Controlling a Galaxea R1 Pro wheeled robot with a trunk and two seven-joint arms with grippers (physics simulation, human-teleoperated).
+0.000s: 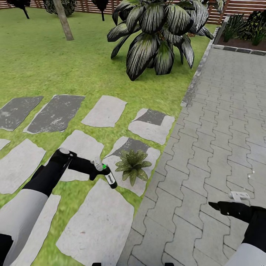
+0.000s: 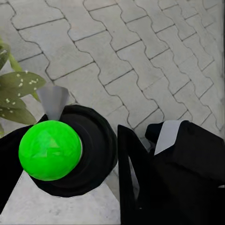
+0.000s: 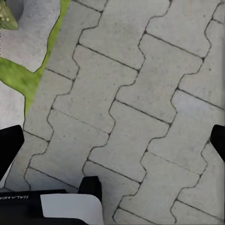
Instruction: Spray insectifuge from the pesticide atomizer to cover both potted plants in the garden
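Note:
My left gripper point(image 1: 96, 170) is shut on the pesticide atomizer point(image 1: 110, 179), a slim dark bottle with a white label, held tilted just above a stepping stone. A bright green knob point(image 1: 104, 167) shows at its top end. In the left wrist view the same green knob point(image 2: 49, 150) sits in front of the pale nozzle point(image 2: 53, 101). One potted plant point(image 1: 133, 164), a low rosette of pointed olive leaves, stands right beside the bottle; its leaves point(image 2: 18, 89) carry white specks. My right gripper point(image 1: 218, 206) hovers open over the paving, holding nothing.
Grey paving point(image 1: 221, 129) runs along the right, bordered by a kerb point(image 1: 195, 77). Irregular stepping stones point(image 1: 105, 111) lie in the lawn. A large striped-leaf palm plant point(image 1: 159, 33), a tree trunk point(image 1: 63, 20), a planted bed point(image 1: 244, 29) and the wooden fence point(image 1: 240, 7) stand beyond.

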